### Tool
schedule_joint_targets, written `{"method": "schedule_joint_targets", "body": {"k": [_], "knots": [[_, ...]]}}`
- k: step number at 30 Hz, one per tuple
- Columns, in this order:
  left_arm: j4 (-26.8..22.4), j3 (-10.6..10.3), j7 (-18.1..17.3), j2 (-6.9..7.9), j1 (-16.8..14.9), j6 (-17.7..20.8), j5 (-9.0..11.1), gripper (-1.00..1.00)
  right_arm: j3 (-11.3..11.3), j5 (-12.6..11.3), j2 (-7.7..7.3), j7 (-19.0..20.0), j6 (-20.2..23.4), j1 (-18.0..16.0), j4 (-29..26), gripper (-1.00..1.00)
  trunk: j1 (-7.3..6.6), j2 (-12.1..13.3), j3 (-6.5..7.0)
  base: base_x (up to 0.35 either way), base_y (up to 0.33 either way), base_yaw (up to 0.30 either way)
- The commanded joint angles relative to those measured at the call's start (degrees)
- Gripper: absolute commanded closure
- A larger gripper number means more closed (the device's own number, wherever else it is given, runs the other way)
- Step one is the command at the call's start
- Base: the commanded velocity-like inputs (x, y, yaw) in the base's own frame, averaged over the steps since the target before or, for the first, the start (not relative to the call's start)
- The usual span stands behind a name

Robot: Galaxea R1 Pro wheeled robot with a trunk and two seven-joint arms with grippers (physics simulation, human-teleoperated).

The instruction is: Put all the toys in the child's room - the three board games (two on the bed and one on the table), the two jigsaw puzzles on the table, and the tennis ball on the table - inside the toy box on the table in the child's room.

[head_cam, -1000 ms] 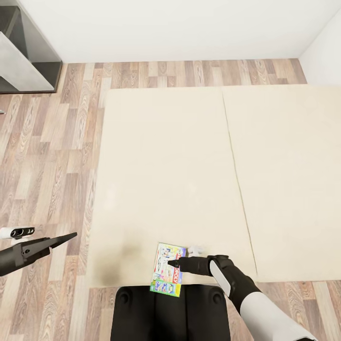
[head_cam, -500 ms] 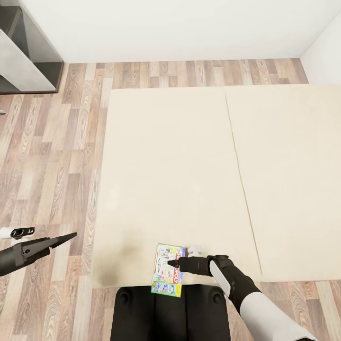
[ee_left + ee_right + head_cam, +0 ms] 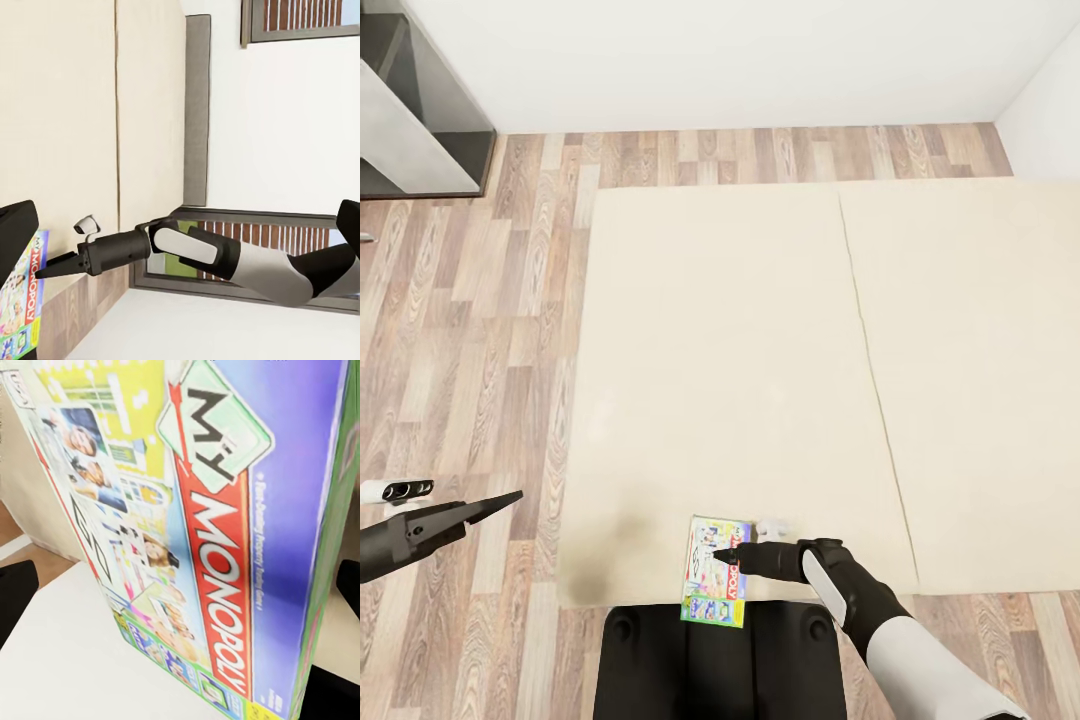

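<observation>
monopoly box (image 3: pixel 716 571) lengthwise toward robot

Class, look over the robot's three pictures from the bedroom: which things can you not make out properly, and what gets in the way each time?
- Monopoly board game, head view: the right hand covers part of its cover, so whether the hand grips it is unclear.
- Same box, right wrist view: cut off by the picture's edges; small print blurred.
- Left hand, head view: its arm runs off the edge; open or shut is unclear.
- Bed, head view: its right side is cropped.
</observation>
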Motion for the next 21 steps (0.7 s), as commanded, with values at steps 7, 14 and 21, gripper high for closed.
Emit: {"method": "schedule_joint_targets", "body": {"k": [7, 14, 21], "knots": [[0.01, -0.01, -0.22, 0.01, -0.01, 0.61, -0.02, -1.00, 0.06, -0.28, -0.01, -0.04, 0.32, -0.01, -0.05, -1.00, 0.03, -0.07, -0.05, 0.000, 0.032, 0.000], [0.01, 0.00, -0.22, 0.01, -0.01, 0.61, -0.02, -1.00, 0.06, -0.28, -0.01, -0.04, 0.32, -0.01, -0.05, -1.00, 0.03, -0.07, -0.05, 0.000, 0.053, 0.000], [0.01, 0.00, -0.22, 0.02, -0.01, 0.61, -0.02, -1.00, 0.06, -0.28, -0.01, -0.04, 0.33, -0.01, -0.05, -1.00, 0.03, -0.07, -0.05, 0.000, 0.033, 0.000]]}}
